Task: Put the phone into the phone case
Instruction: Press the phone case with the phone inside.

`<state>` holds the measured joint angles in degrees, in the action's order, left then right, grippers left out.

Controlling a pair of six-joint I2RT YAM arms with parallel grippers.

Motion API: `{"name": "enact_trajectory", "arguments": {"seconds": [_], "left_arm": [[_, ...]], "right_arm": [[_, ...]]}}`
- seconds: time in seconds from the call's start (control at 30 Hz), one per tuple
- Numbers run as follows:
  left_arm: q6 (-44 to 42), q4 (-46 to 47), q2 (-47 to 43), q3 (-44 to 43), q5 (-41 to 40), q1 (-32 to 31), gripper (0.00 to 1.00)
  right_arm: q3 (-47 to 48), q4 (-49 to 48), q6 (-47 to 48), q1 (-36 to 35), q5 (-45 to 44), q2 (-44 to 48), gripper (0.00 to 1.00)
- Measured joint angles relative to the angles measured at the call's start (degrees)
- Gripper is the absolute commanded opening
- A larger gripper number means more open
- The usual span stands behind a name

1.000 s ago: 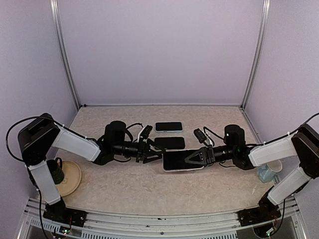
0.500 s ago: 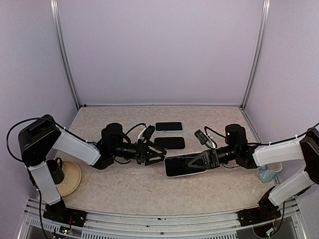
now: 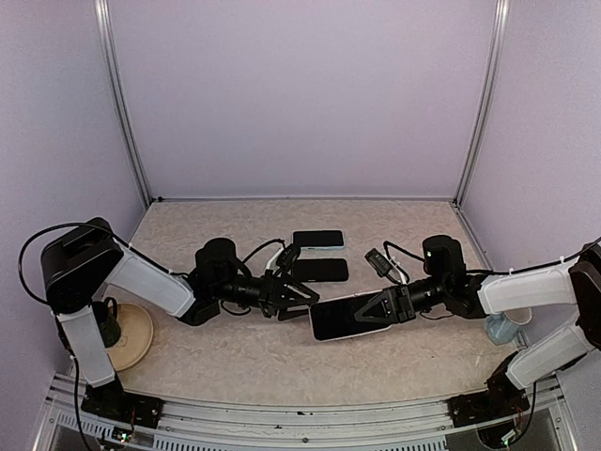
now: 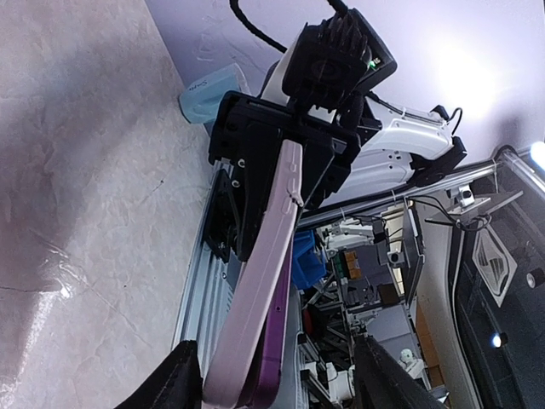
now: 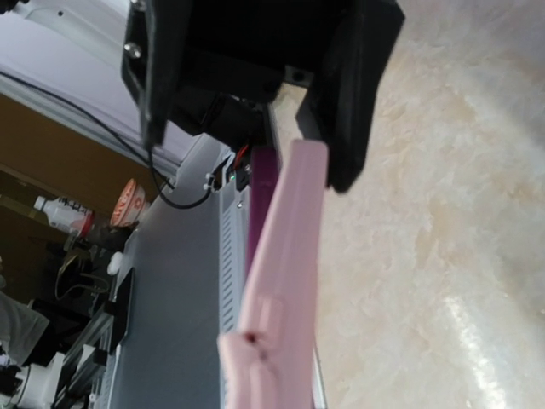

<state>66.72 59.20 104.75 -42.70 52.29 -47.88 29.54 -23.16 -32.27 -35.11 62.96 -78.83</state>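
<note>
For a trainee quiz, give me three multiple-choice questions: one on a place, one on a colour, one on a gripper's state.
1. The tan plate lies: A at the near left; B against the back wall; C at the far right.
2. The held phone case is: A green; B pink; C black.
3. The right gripper is: A open; B shut on the phone case; C out of view.
Answers: 1 A, it sits beside the left arm; 2 B, both wrist views show pink; 3 B, its fingers clamp the case.
</note>
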Motion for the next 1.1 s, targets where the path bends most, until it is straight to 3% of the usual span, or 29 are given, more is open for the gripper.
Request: {"name": "enact_trajectory", "arguments": {"seconds": [0.43, 0.9, 1.1], "left_arm": [[0.52, 1.03, 1.64, -0.44, 0.48, -1.44, 0.26], [0.31, 4.87, 2.62, -0.44, 1.29, -1.4, 0.07], [-4.96, -0.07, 1.68, -0.44, -1.44, -1.16, 0.05]], "right_arm": [[0.02, -0.74, 0.7, -0.83, 0.81, 0.11, 0.0], [0.02, -0.7, 0.52, -0.83, 1.11, 0.13, 0.0], [0.24, 0.81, 0.07, -0.83, -0.87, -0.15, 0.0]]}}
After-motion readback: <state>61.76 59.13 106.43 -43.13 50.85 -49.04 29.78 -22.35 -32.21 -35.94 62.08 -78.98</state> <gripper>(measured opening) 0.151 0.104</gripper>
